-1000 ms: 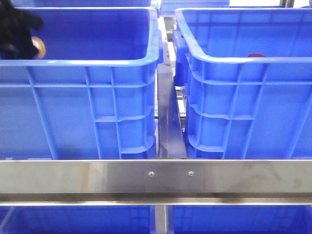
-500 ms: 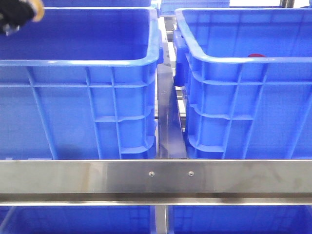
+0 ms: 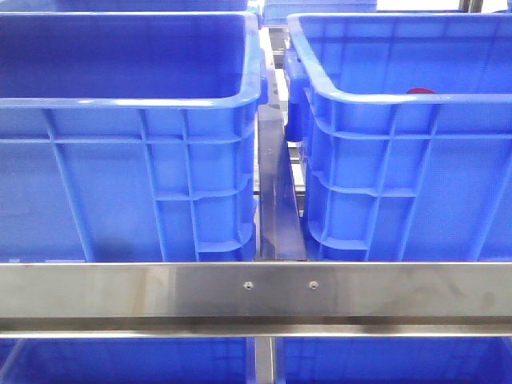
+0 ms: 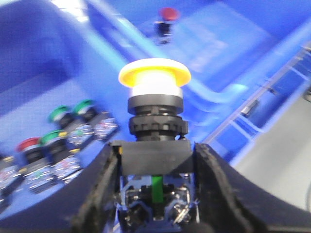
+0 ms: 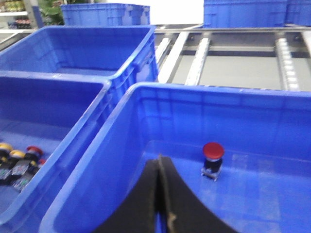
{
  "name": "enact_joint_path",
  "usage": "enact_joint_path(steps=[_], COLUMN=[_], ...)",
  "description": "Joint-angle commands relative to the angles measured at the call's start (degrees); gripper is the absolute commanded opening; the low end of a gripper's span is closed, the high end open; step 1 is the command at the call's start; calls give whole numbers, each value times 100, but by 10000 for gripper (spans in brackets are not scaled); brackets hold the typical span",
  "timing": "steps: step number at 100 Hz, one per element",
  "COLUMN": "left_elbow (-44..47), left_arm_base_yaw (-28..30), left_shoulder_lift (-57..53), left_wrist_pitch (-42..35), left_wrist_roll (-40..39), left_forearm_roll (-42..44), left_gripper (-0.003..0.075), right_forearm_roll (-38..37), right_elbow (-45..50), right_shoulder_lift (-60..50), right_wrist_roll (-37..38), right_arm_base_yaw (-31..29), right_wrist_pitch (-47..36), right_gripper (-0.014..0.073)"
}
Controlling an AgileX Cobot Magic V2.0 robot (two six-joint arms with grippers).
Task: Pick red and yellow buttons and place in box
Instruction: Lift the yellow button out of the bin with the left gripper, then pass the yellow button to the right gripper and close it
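Observation:
My left gripper (image 4: 154, 170) is shut on the black body of the yellow button (image 4: 154, 77) and holds it in the air over the left crate (image 3: 128, 104). It is out of the front view. The red button (image 5: 213, 151) stands upright on the floor of the right blue box (image 5: 194, 94); it also shows in the left wrist view (image 4: 167, 14), and its top peeks over the rim in the front view (image 3: 421, 91). My right gripper (image 5: 159, 167) is shut and empty above that box, apart from the red button.
Several green and red buttons (image 4: 63, 136) lie in the left crate, also seen in the right wrist view (image 5: 17, 162). A steel rail (image 3: 256, 292) crosses the front. More blue crates (image 5: 104, 13) and a roller conveyor (image 5: 233, 53) stand behind.
My left gripper, holding the yellow button, has risen up and left out of the front view. The right side has not changed.

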Motion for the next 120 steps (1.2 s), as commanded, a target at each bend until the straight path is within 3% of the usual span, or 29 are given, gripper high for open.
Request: enact_joint_path(steps=[1,22,32,52,78,98,120], left_elbow=[-142,-142,-142,-142,-142,-142,-142], left_arm_base_yaw=[-134,-143,-143,-143,-143,-143,-143], left_shoulder_lift=[-77,-77,-77,-77,-77,-77,-77], left_wrist_pitch=[-420,-420,-420,-420,-420,-420,-420], left_wrist_roll=[5,5,5,5,5,5,5], left_forearm_roll=[-66,-58,-58,-58,-58,-58,-58], left_gripper=[-19,-19,-19,-19,-19,-19,-19], right_forearm_roll=[125,637,1242,2151,3757,3957,4136], right_elbow=[-146,-146,-146,-146,-173,-480,-935], right_shoulder_lift=[4,4,4,204,1226,2084,3033], right_wrist_roll=[-48,-48,-48,-48,-48,-48,-48], right_arm_base_yaw=[-32,-32,-32,-32,-32,287,1327], right_wrist_pitch=[51,386,534,1356,2795,3254,3192], right_gripper=[32,441,554,561,561,561,561])
